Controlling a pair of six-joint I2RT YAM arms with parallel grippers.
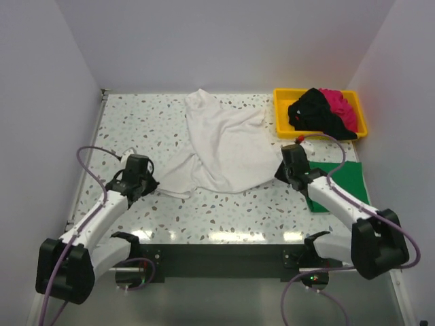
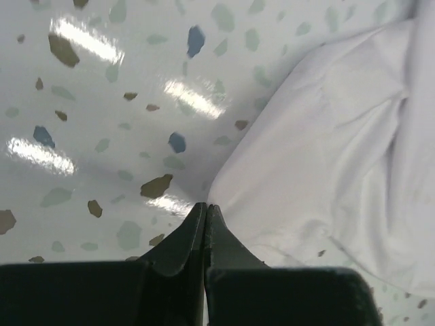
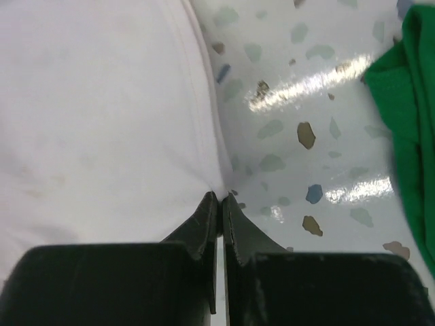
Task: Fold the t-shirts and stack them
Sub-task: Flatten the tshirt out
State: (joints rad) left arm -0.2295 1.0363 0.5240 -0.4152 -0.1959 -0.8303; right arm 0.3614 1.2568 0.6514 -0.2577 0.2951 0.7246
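Two arms reach in from the near edge of the speckled table (image 1: 136,129), one on each side. The left gripper (image 1: 153,183) (image 2: 206,207) moves a little above the tabletop with its two fingers pressed together, pinching the near left corner of the white t-shirt (image 1: 224,146) (image 2: 340,149). The right gripper (image 1: 279,174) (image 3: 219,198) is also closed tight, and its tips nip the hem on the shirt's right side, where the cloth puckers toward them.

Four t-shirts are in view. The single white one lies rumpled across the middle of the table between the two grippers, its narrow end running away toward the far edge. One green t-shirt (image 1: 343,180) (image 3: 408,102) lies flat on the table to the right, partly under the right arm and near the right gripper but apart from the white cloth.

Farther back, at the far right corner, stands one yellow tray (image 1: 282,112). Two shirts are bunched in it: one black t-shirt (image 1: 312,112) to the left and front, spilling over the near rim, and one magenta-pink t-shirt (image 1: 340,105) touching it on the right.
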